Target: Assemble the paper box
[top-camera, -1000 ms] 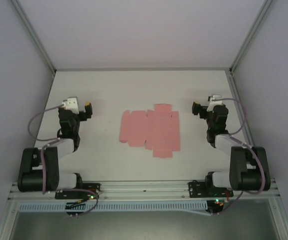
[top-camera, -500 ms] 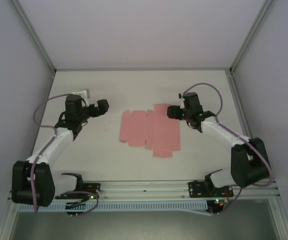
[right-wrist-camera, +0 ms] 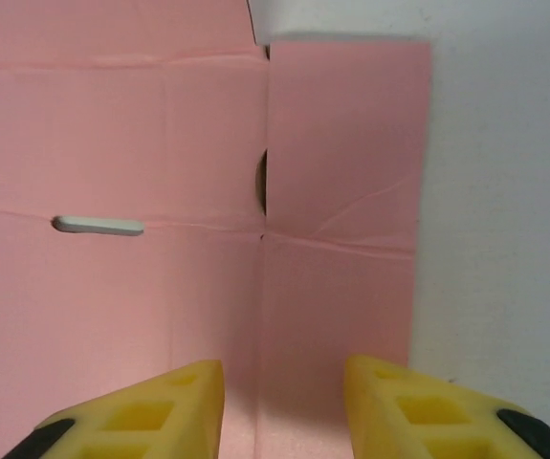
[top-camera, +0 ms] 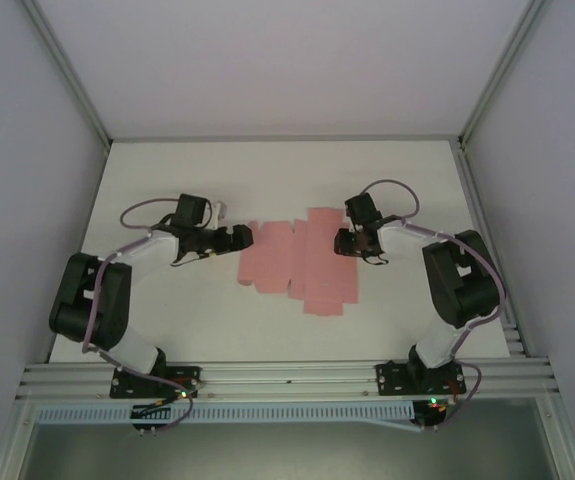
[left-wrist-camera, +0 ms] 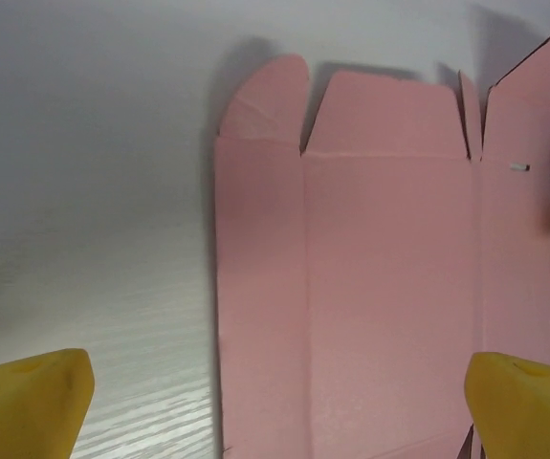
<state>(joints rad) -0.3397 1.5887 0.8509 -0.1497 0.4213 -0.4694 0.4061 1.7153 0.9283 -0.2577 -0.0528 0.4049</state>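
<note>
Pink paper box unmoved | left claw apart, reached its edge | right claw apart, now over it

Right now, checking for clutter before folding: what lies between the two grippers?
The flat pink paper box lies between the left gripper and right gripper; the top view shows nothing else there.

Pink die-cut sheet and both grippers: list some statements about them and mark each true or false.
1. The pink die-cut sheet lies flat on the table. True.
2. The left gripper is clamped on a flap. False: its jaws stand wide apart and hold nothing.
3. The right gripper is at the sheet's right side. True.
4. The sheet has no cut-outs. False: a narrow slot is cut in it.
</note>
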